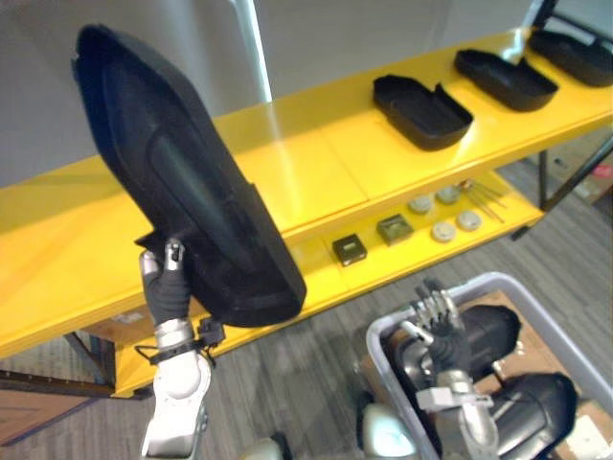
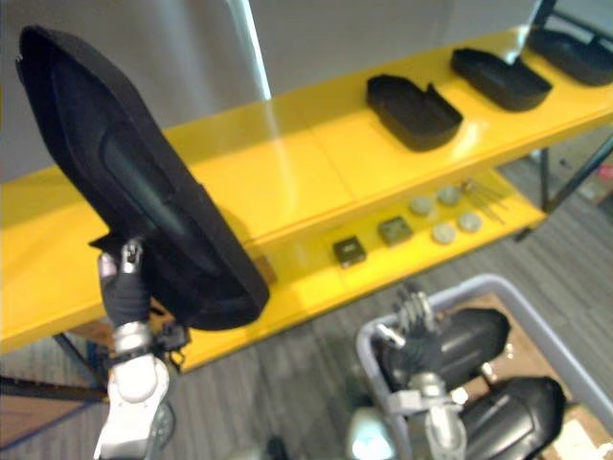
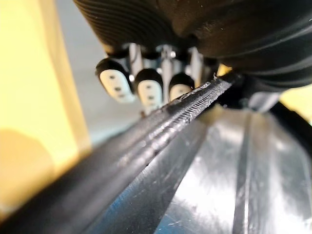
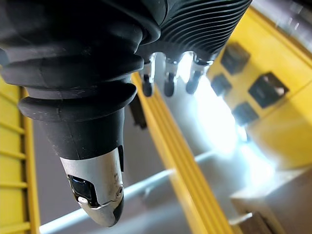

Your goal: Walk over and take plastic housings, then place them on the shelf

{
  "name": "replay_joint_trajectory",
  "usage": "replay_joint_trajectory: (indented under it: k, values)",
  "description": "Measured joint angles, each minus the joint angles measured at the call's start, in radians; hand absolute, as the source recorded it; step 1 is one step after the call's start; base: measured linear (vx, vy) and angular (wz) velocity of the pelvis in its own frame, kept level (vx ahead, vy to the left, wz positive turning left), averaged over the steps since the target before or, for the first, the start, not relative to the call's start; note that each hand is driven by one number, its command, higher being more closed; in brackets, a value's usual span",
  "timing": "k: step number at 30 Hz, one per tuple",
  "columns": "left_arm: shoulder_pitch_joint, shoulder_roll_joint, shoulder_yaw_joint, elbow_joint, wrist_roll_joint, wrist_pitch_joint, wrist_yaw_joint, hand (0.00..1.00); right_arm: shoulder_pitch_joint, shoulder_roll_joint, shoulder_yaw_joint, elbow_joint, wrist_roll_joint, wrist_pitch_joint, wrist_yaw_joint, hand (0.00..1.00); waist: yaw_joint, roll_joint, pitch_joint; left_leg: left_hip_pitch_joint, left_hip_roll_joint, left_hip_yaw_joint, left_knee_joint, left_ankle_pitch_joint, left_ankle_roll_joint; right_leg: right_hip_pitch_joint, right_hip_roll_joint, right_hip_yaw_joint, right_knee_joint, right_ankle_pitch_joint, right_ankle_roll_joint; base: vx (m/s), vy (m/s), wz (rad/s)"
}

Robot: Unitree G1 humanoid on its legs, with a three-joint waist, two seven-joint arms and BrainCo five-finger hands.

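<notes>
Left eye view shows us the housing (image 1: 192, 182), big and black, up in the air and tipped on end over the left part of the shelf (image 1: 316, 163). Our left hand (image 1: 170, 287) holds it by its lower edge. In the left wrist view the fingertips (image 3: 148, 90) curl over the rim, so the grip is tight and the piece cannot slip. We think it is held high so it can clear the shelf's front lip before we lay it down. The bare spot under it looks like its place, as three more housings (image 1: 421, 110) lie in a row farther right. Our right hand (image 1: 436, 321) hangs low over the bin (image 1: 490, 280), fingers loose and holding nothing, close to the spare housings (image 1: 493, 335) inside it.
</notes>
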Motion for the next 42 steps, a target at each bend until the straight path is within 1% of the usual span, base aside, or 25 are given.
replay_joint_trajectory:
  k: [2, 3, 4, 5, 6, 9, 11, 12, 13, 14, 15, 16, 17, 19, 21, 23, 26, 29, 31, 32, 35, 37, 38, 41, 42]
  values:
    - [-0.011, 0.002, -0.001, 0.021, -0.001, 0.000, 0.000, 1.00, -0.032, 0.004, -0.007, -0.001, 0.000, -0.001, -0.022, 0.00, 0.001, -0.015, 0.000, -0.044, 0.015, 0.041, 0.125, 0.005, 0.018, 0.011, -0.007, 0.000, -0.004, -0.023, -0.002, 0.14, -0.108, 0.01]
    - [-0.010, 0.002, -0.001, 0.028, -0.003, 0.000, 0.001, 1.00, -0.036, 0.003, -0.008, -0.004, 0.000, -0.002, -0.028, 0.00, 0.003, -0.015, 0.002, -0.096, 0.048, 0.041, 0.272, 0.003, 0.027, 0.038, 0.000, 0.002, -0.018, -0.030, -0.009, 0.22, -0.119, -0.14]
    - [-0.005, 0.000, -0.001, 0.029, -0.003, 0.000, 0.000, 1.00, -0.031, 0.003, -0.007, -0.007, -0.008, -0.002, -0.039, 0.00, 0.004, -0.009, 0.005, -0.159, 0.093, 0.020, 0.458, 0.021, 0.054, 0.086, 0.015, 0.012, -0.042, -0.030, -0.019, 0.27, -0.083, -0.19]
    - [-0.004, -0.002, -0.002, 0.029, -0.003, 0.000, -0.003, 1.00, -0.028, 0.002, -0.007, -0.012, -0.018, -0.002, -0.042, 0.00, 0.004, -0.005, 0.006, -0.192, 0.115, 0.007, 0.547, 0.035, 0.069, 0.112, 0.025, 0.017, -0.055, -0.027, -0.018, 0.30, -0.011, -0.46]
    - [-0.002, -0.004, -0.003, 0.030, -0.003, 0.000, -0.006, 1.00, -0.016, -0.001, -0.006, -0.020, -0.030, -0.002, -0.043, 0.00, 0.014, -0.004, 0.006, -0.213, 0.131, -0.012, 0.603, 0.009, 0.046, 0.155, 0.034, 0.037, -0.076, -0.026, -0.020, 0.31, 0.074, -0.71]
    - [-0.005, -0.001, -0.003, 0.029, -0.002, -0.006, -0.009, 1.00, -0.018, -0.007, -0.019, -0.034, -0.035, -0.024, -0.040, 0.00, 0.029, -0.009, 0.005, -0.212, 0.083, -0.018, 0.453, -0.040, 0.058, 0.197, 0.002, 0.126, -0.091, -0.026, -0.020, 0.27, 0.145, -0.89]
    - [-0.005, -0.001, -0.008, 0.029, -0.002, -0.007, -0.010, 1.00, -0.019, -0.007, -0.023, -0.036, -0.049, -0.030, -0.040, 0.00, 0.027, -0.019, 0.010, -0.213, 0.060, -0.052, 0.336, -0.032, 0.047, 0.214, -0.033, 0.168, -0.092, -0.026, -0.018, 0.25, 0.291, -0.77]
    - [-0.004, -0.001, -0.008, 0.030, -0.003, -0.010, -0.011, 1.00, -0.013, -0.011, -0.025, -0.036, -0.061, -0.031, -0.040, 0.00, 0.025, -0.016, 0.008, -0.208, 0.054, -0.101, 0.259, -0.011, 0.030, 0.231, -0.046, 0.183, -0.091, -0.027, -0.015, 0.21, 0.305, -0.73]
    - [-0.004, -0.001, -0.008, 0.029, -0.005, -0.023, -0.011, 1.00, -0.006, -0.016, -0.024, -0.039, -0.062, -0.036, -0.039, 0.00, 0.028, -0.008, 0.000, -0.191, 0.055, -0.135, 0.168, 0.067, 0.025, 0.233, -0.054, 0.206, -0.077, -0.042, 0.021, 0.21, 0.375, -0.90]
    - [-0.005, 0.002, -0.008, 0.026, -0.009, -0.041, -0.011, 1.00, -0.004, -0.023, -0.023, -0.052, -0.062, -0.043, -0.039, 0.00, 0.030, 0.009, -0.013, -0.175, 0.058, -0.151, 0.124, 0.151, -0.013, 0.233, -0.061, 0.232, -0.057, -0.081, 0.087, 0.16, 0.347, -0.76]
    - [-0.005, 0.005, -0.008, 0.028, -0.009, -0.043, -0.011, 1.00, -0.004, -0.020, -0.022, -0.052, -0.061, -0.043, -0.041, 0.00, 0.027, -0.001, -0.023, -0.156, 0.047, -0.151, 0.116, 0.113, -0.047, 0.233, -0.078, 0.248, -0.052, -0.098, 0.114, 0.19, 0.426, -0.42]
    - [-0.012, 0.010, -0.012, 0.033, -0.009, -0.042, -0.015, 1.00, 0.000, -0.006, -0.021, -0.052, -0.062, -0.043, -0.041, 0.00, 0.012, -0.021, -0.027, -0.150, 0.022, -0.146, 0.110, 0.085, -0.041, 0.231, -0.104, 0.251, -0.050, -0.094, 0.124, 0.13, 0.451, -0.18]
    - [-0.012, 0.020, -0.027, 0.034, -0.007, -0.038, -0.024, 1.00, 0.007, 0.029, -0.010, -0.052, -0.064, -0.043, -0.047, 0.00, 0.006, -0.061, -0.033, -0.133, -0.009, -0.126, 0.094, 0.078, -0.029, 0.230, -0.138, 0.251, -0.061, -0.060, 0.141, 0.09, 0.404, -0.14]
    - [-0.004, 0.032, -0.032, 0.036, -0.006, -0.032, -0.028, 1.00, 0.012, 0.048, 0.002, -0.052, -0.062, -0.043, -0.058, 0.00, 0.006, -0.078, -0.041, -0.112, -0.017, -0.113, 0.068, 0.077, -0.026, 0.232, -0.145, 0.250, -0.082, -0.021, 0.148, 0.02, 0.236, -0.29]
    - [-0.004, 0.052, -0.031, 0.036, -0.002, -0.009, -0.030, 1.00, 0.009, 0.064, 0.018, -0.052, -0.056, -0.044, -0.062, 0.00, 0.012, -0.095, -0.053, -0.074, -0.018, -0.072, 0.011, 0.082, -0.018, 0.228, -0.145, 0.246, -0.112, 0.042, 0.153, 0.00, 0.174, -0.49]
    - [-0.003, 0.046, -0.024, 0.036, 0.001, 0.032, -0.028, 1.00, 0.012, 0.074, 0.050, -0.052, -0.065, -0.051, -0.072, 0.00, 0.017, -0.099, -0.059, -0.058, -0.018, -0.038, -0.028, 0.090, -0.011, 0.220, -0.147, 0.190, -0.154, 0.089, 0.147, -0.05, 0.078, -0.50]
    - [-0.005, 0.046, -0.025, 0.036, 0.009, 0.052, -0.028, 1.00, 0.015, 0.084, 0.084, -0.052, -0.082, -0.051, -0.102, 0.00, 0.014, -0.105, -0.065, -0.074, -0.024, -0.033, -0.041, 0.093, -0.009, 0.215, -0.153, 0.132, -0.191, 0.097, 0.143, -0.07, -0.011, -0.13]
    - [-0.004, 0.037, -0.025, 0.036, 0.006, 0.085, -0.028, 1.00, 0.012, 0.077, 0.084, -0.051, -0.126, -0.046, -0.128, 0.00, 0.012, -0.086, -0.070, -0.074, -0.023, -0.034, -0.080, 0.135, -0.021, 0.215, -0.149, 0.086, -0.226, 0.095, 0.143, -0.04, -0.069, 0.01]
    - [-0.004, 0.009, -0.025, 0.035, 0.001, 0.103, -0.028, 1.00, 0.008, 0.064, 0.079, -0.042, -0.149, -0.036, -0.144, 0.00, 0.010, -0.056, -0.082, -0.071, -0.010, -0.035, -0.109, 0.161, -0.032, 0.215, -0.132, 0.080, -0.243, 0.095, 0.143, -0.04, -0.068, 0.00]
    - [-0.004, 0.000, -0.025, 0.031, 0.001, 0.113, -0.028, 1.00, 0.008, 0.060, 0.078, -0.041, -0.150, -0.034, -0.149, 0.00, 0.009, -0.051, -0.085, -0.068, -0.006, -0.035, -0.115, 0.165, -0.034, 0.216, -0.128, 0.079, -0.246, 0.095, 0.143, -0.04, -0.062, -0.05]
    - [-0.010, -0.009, -0.028, 0.014, 0.002, 0.183, -0.028, 1.00, -0.001, 0.045, 0.062, -0.041, -0.150, -0.019, -0.165, 0.00, 0.005, -0.036, -0.094, -0.052, 0.006, -0.029, -0.152, 0.194, -0.043, 0.215, -0.112, 0.076, -0.255, 0.092, 0.139, -0.07, -0.057, -0.06]
    - [-0.029, -0.008, -0.032, 0.012, 0.001, 0.272, -0.020, 1.00, -0.007, 0.036, 0.059, -0.041, -0.155, -0.013, -0.179, 0.00, 0.001, -0.035, -0.095, -0.035, 0.010, -0.028, -0.191, 0.218, -0.045, 0.214, -0.104, 0.065, -0.255, 0.087, 0.131, -0.10, -0.048, 0.02]
    - [-0.035, -0.008, -0.032, 0.012, 0.000, 0.292, -0.011, 1.00, -0.008, 0.036, 0.059, -0.041, -0.161, -0.011, -0.181, 0.00, 0.001, -0.036, -0.095, -0.030, 0.011, -0.029, -0.200, 0.225, -0.045, 0.214, -0.102, 0.064, -0.254, 0.086, 0.129, -0.07, -0.030, 0.02]
    - [-0.100, -0.004, -0.015, 0.053, -0.012, 0.391, 0.053, 1.00, -0.015, 0.035, 0.069, -0.041, -0.170, 0.000, -0.190, 0.00, 0.001, -0.037, -0.095, -0.018, 0.013, -0.030, -0.217, 0.242, -0.048, 0.215, -0.099, 0.061, -0.254, 0.084, 0.127, -0.06, -0.017, 0.02]
    - [-0.111, -0.001, -0.006, 0.063, -0.015, 0.404, 0.060, 1.00, -0.016, 0.036, 0.072, -0.041, -0.170, 0.002, -0.190, 0.00, 0.000, -0.037, -0.095, -0.018, 0.013, -0.030, -0.217, 0.243, -0.048, 0.215, -0.099, 0.061, -0.254, 0.084, 0.127, -0.04, -0.004, -0.02]
